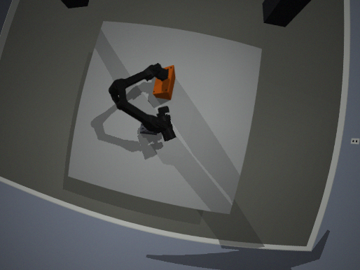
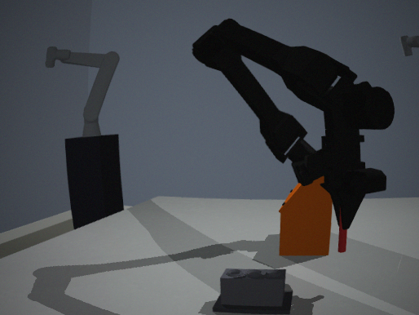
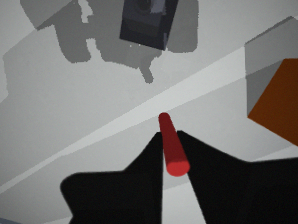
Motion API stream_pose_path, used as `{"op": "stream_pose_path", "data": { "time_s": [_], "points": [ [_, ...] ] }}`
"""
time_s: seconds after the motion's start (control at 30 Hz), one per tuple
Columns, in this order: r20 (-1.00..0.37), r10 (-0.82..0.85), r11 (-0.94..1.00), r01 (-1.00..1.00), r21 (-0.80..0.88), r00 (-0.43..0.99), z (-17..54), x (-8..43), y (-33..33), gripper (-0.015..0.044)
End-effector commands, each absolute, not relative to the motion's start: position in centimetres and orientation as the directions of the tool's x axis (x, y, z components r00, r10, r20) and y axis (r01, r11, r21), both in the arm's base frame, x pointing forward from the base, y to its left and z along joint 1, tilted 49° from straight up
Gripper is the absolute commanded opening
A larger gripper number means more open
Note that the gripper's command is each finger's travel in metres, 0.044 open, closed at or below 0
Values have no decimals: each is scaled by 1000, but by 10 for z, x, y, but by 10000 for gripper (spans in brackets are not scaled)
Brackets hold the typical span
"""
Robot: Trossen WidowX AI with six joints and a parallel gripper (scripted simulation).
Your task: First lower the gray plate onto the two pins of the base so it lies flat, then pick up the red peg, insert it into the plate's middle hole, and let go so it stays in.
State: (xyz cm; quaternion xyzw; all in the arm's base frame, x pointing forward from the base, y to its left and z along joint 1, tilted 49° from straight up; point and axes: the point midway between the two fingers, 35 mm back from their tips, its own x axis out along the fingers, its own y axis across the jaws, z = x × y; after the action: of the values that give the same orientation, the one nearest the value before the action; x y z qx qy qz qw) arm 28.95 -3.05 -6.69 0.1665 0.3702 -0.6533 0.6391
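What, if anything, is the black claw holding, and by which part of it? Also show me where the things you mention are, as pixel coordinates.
The black claw (image 2: 345,227) (image 3: 168,135) holds a slim red cylindrical peg (image 2: 342,241) (image 3: 172,145) by its upper part, leaving the lower end sticking out below the fingertips.

one red peg (image 2: 342,242) (image 3: 171,142), one gray block (image 1: 147,131) (image 2: 252,289) (image 3: 149,25), one orange mount (image 1: 164,87) (image 2: 306,224) (image 3: 280,105), one black arm (image 1: 134,113) (image 2: 249,87), two gripper fingers, two pale arms (image 2: 97,87), two dark pedestals (image 1: 284,12) (image 2: 94,179), one tabletop (image 1: 210,94) (image 2: 102,245) (image 3: 100,110), one wall outlet (image 1: 355,141)
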Motion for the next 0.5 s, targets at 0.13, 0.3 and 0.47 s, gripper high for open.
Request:
{"op": "stream_pose_path", "data": {
  "time_s": [0.13, 0.3, 0.47],
  "points": [
    [-690, -714, 99, 959, -267, -119, -50, 302, -44, 0],
    [-689, -715, 101, 958, -268, -117, -41, 308, -53, 0],
    [-687, -717, 103, 958, -269, -116, -31, 314, -63, 0]
  ]
}}
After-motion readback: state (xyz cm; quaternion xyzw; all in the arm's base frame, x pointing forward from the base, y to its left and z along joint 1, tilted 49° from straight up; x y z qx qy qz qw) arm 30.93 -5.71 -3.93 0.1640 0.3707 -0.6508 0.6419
